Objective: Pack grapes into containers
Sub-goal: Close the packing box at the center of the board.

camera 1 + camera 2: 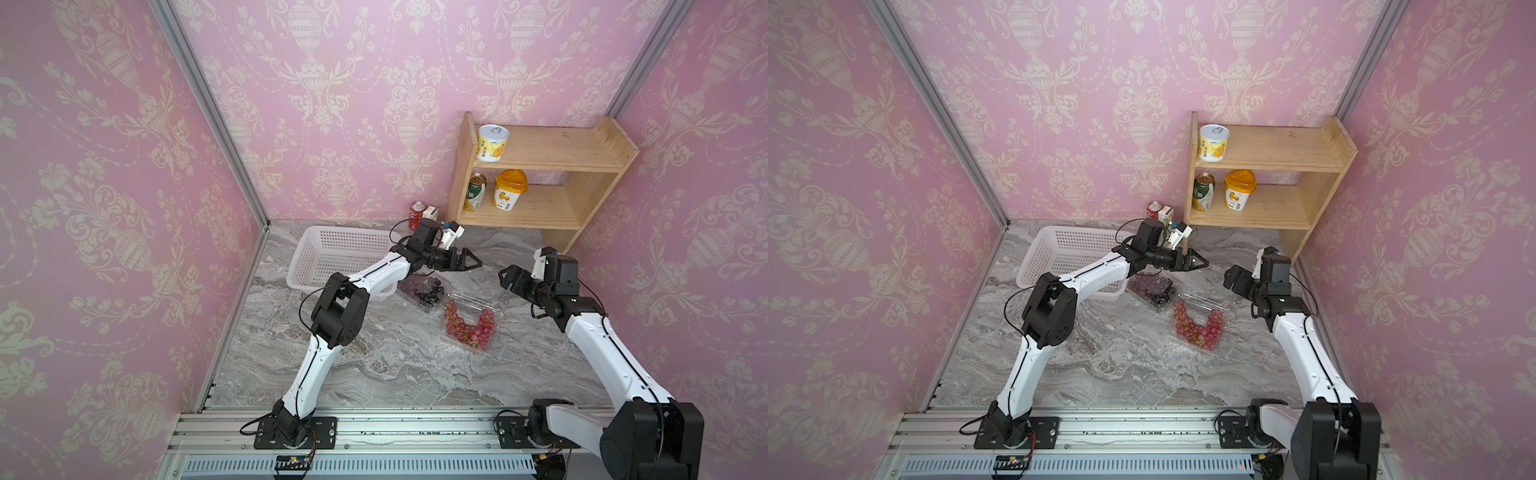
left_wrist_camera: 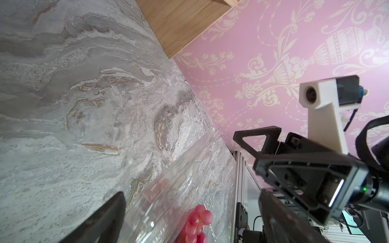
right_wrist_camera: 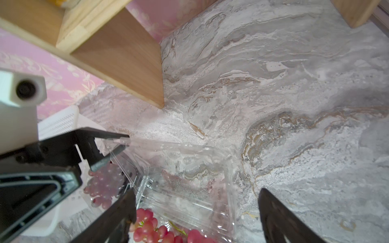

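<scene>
Marble top point(image 1: 374, 365): pink grapes point(image 1: 469, 326), clear clamshell point(image 1: 473, 305)

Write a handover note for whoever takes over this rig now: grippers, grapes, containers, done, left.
Left gripper: open, raised over the far side of the open clear container; contact unclear.
Right gripper: open, empty, raised beside that container.
Pink-red grapes lie in it; dark grapes in a second container beside the white basket.
Done: both bunches boxed.
Left: probably shut the open container; whether the second is shut is unclear.
</scene>
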You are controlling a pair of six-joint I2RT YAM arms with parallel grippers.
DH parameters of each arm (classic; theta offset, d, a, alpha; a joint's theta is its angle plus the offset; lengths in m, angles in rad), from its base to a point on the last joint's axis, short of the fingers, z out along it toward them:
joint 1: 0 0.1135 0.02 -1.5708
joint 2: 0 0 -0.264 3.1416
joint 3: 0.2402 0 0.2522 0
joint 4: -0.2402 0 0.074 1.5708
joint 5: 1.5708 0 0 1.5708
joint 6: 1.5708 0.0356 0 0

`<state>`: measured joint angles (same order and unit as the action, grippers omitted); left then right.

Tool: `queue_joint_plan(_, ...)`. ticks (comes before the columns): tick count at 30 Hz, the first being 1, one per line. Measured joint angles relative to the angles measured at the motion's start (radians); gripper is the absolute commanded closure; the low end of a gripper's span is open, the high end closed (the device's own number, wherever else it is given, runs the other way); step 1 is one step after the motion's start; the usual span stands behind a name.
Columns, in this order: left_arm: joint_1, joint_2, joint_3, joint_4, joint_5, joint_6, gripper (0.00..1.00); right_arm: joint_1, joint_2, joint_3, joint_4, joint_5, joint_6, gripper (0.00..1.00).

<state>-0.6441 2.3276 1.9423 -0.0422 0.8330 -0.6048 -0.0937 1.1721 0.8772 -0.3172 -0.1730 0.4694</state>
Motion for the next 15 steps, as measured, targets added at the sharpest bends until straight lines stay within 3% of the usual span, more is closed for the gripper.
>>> queue_joint_plan(10, 0.0, -0.05, -0.042, 0.027, 0.0, -0.014, 0.01, -0.061, 0.329, 0.36, -0.163, -0.09, -0.012, 0.0)
queue_joint_plan(15, 0.0, -0.08, -0.05, 0.043, 0.0, -0.016, 0.01, -0.06, 0.443, 0.429, -0.212, -0.177, -0.031, 0.0)
